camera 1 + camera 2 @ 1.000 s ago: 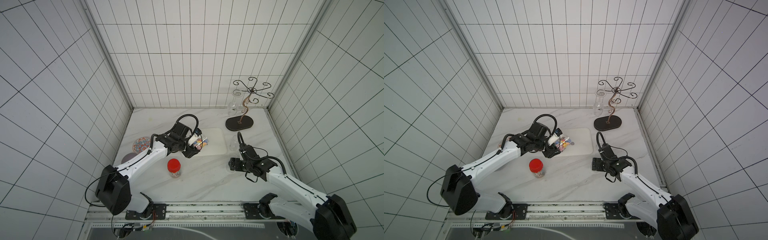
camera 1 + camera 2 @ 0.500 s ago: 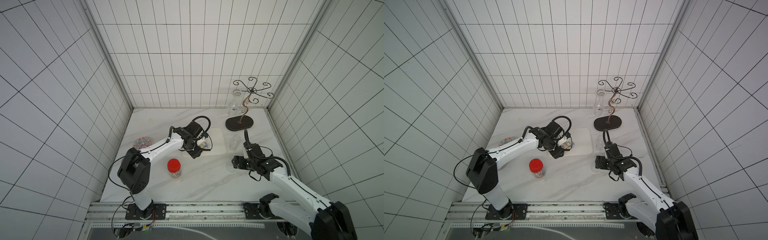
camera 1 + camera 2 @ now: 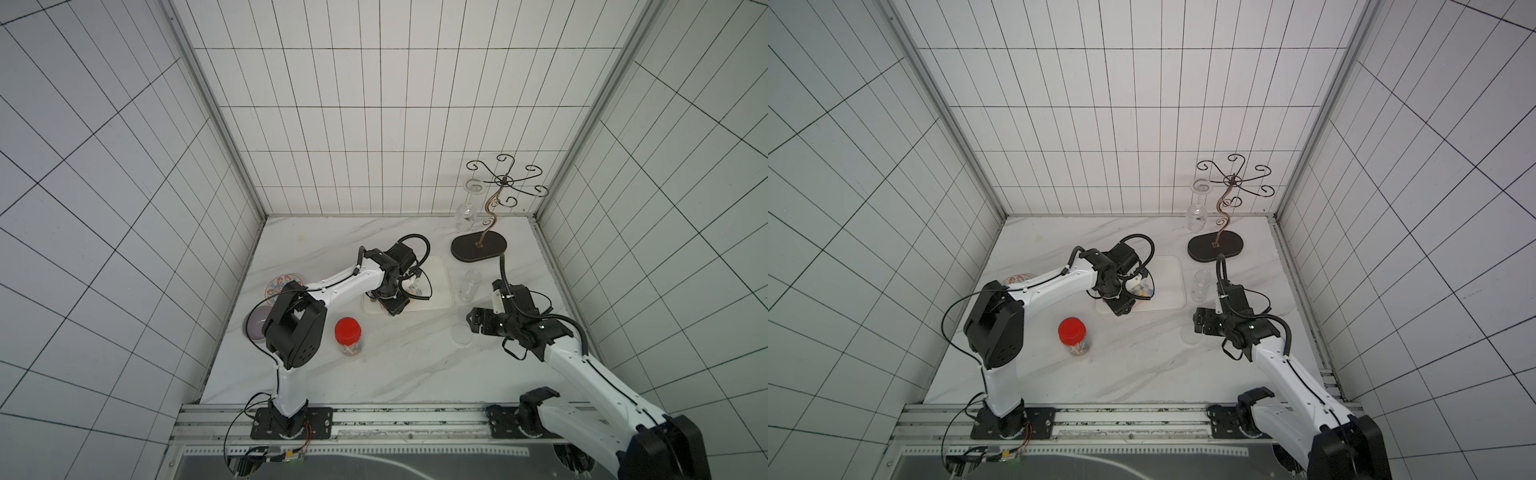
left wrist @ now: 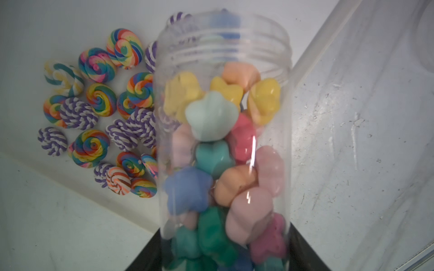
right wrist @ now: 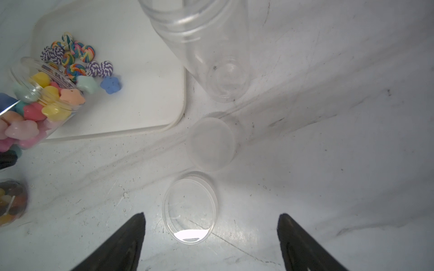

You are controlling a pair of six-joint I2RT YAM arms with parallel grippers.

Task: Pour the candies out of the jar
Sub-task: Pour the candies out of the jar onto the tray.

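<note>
Operator: Jar and sweets, where are they sitting?

Desk: Your left claw (image 4: 223,254) is clamping the jar (image 4: 223,140) near its base, one black finger pressing each side. It is holding the jar tilted, with the open mouth hanging over the white tray (image 5: 141,105). The candies (image 4: 94,112) are lying in two groups. Swirl-patterned ones are clustering on the tray just beside the mouth. The pastel lumps (image 4: 211,117) are crowding inside the clear jar up to its threaded neck. In your right wrist view, a mint lump (image 5: 87,84) and a blue lump (image 5: 110,85) are resting on the tray just outside the rim.

Operator: And my right claw?

Desk: Your right claw (image 5: 211,215) is standing wide open over the table (image 5: 328,164), gripping nothing. A clear lid (image 5: 190,206) is lying flat on the marble just ahead of its fingertips, touching neither. A frosted lid (image 5: 211,145) is lying just beyond that. An empty jar (image 5: 211,58) is standing upright near the tray's corner.

Operator: Anything else in frame?

Desk: In both top views a red-capped jar (image 3: 348,334) is standing on the table near your left arm, apart from the tray. A scrolled wire stand (image 3: 478,249) is occupying the far right corner, with a glass (image 3: 464,216) hanging from it upside down.
</note>
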